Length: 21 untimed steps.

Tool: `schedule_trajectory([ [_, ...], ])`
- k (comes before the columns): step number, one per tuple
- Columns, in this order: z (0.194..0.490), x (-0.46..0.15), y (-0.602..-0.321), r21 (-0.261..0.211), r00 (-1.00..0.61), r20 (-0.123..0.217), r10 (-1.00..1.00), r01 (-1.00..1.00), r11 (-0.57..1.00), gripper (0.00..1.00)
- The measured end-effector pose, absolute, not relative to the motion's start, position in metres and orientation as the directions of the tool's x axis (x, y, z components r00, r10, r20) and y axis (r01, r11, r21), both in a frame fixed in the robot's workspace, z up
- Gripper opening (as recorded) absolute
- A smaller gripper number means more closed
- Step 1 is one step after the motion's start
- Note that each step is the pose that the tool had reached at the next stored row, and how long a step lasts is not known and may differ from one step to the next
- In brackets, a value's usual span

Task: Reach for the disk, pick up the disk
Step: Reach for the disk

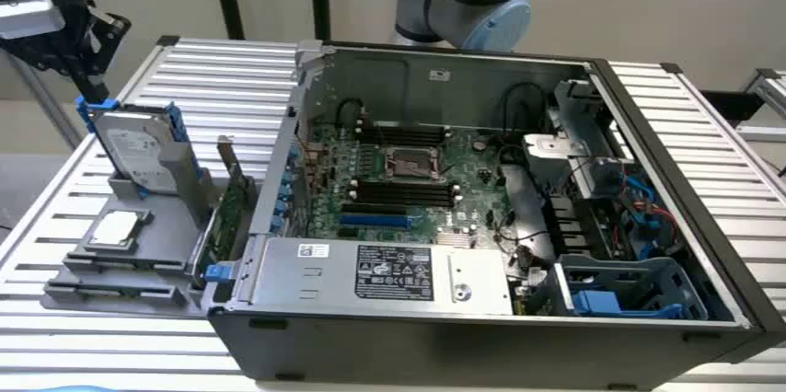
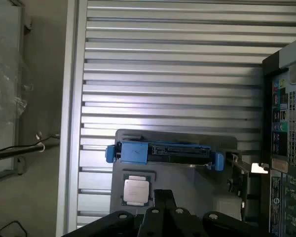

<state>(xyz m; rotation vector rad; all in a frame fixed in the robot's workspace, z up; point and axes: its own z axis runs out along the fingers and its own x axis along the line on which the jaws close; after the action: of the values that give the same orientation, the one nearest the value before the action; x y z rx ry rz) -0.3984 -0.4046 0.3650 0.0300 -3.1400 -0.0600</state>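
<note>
Although the gripper [image 1: 88,88] hangs close over the disk [image 1: 138,155], nothing is gripped: the jaws are pressed fully together and hold nothing. The disk stands on edge in a grey holder [image 1: 74,286] on the slatted table [image 1: 221,70], directly under the jaws, its label facing out and its blue rails [image 1: 176,125] running up both sides. From the exterior view the closed tips sit just above the top corner of the nearer rail; whether they touch it I cannot tell.

In the wrist view the gripper [image 2: 165,197] looks down on the disk [image 2: 177,150] edge-on, a little ahead of the closed tips, not between them. A chip [image 2: 136,190] lies flat in the holder, well below the tips and farther from them than the disk's top edge is. A green card [image 1: 234,203] stands upright on the far side of the disk from the jaws, next to the open case [image 1: 491,346].

I judge the reach to be largely made, since the jaws are already near the disk's top edge. The pickup itself is not begun: the disk sits seated in its slot, upright and not lifted, and closed jaws cannot straddle it as they stand.
</note>
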Motion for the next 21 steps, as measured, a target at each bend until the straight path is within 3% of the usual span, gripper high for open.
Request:
schedule_trajectory([
  [14,0.365,-0.400,-0.404,0.038,-1.000,0.001,-0.019,-0.019,0.999,0.11],
  [21,0.365,-0.416,-0.384,0.038,-1.000,0.000,-0.019,-0.019,0.999,0.11],
])
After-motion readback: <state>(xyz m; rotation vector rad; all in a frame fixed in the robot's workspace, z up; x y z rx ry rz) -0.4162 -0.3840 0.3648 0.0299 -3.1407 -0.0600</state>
